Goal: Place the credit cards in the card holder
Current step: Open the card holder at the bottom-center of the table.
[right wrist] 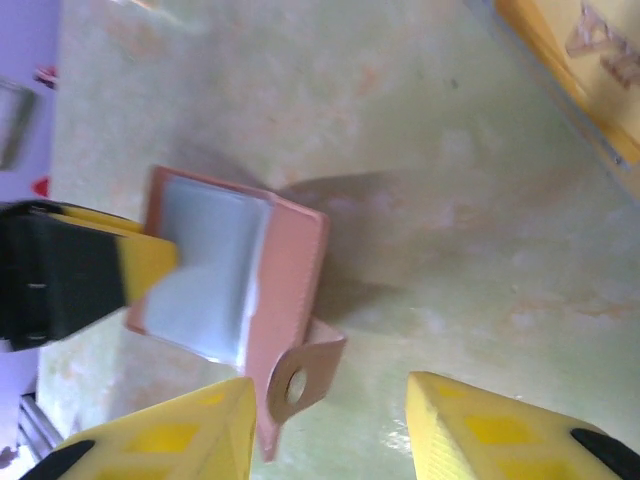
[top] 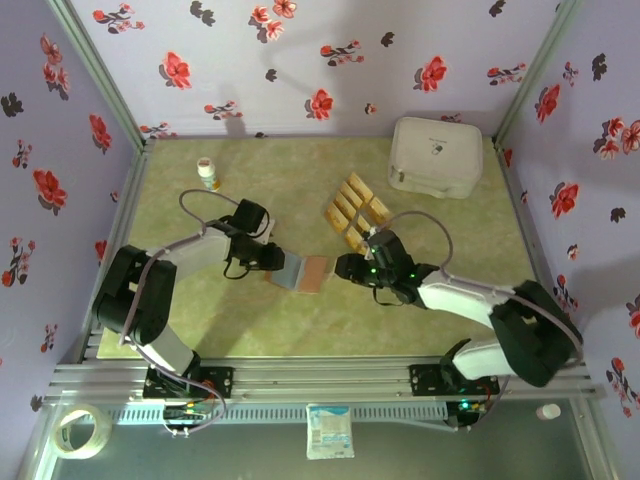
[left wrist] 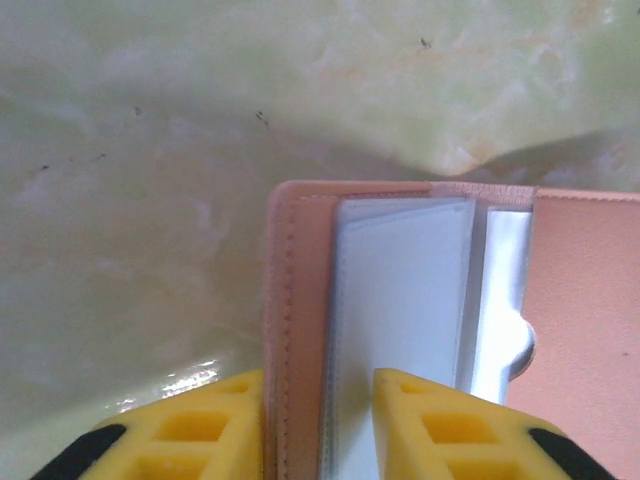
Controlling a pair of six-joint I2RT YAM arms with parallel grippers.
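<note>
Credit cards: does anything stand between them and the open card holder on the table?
No loose thing lies between the credit cards and the card holder. The open right claw sits at the holder's edge nearest them, and the left claw pinches its opposite cover.

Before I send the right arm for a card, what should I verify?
1. Card holder lies open: ok, its grey sleeves show.
2. Left end effector pins the holder: ok, its fingers pinch the left cover and a sleeve.
3. Right end effector open and empty: ok.
4. Right end effector clear of the holder: not ok, the closure tab sits between its fingers.
5. Credit cards reachable: ok, lying together just beyond the right end effector, nothing on them.
6. A sleeve mouth gapes enough for a card: cannot tell.
</note>
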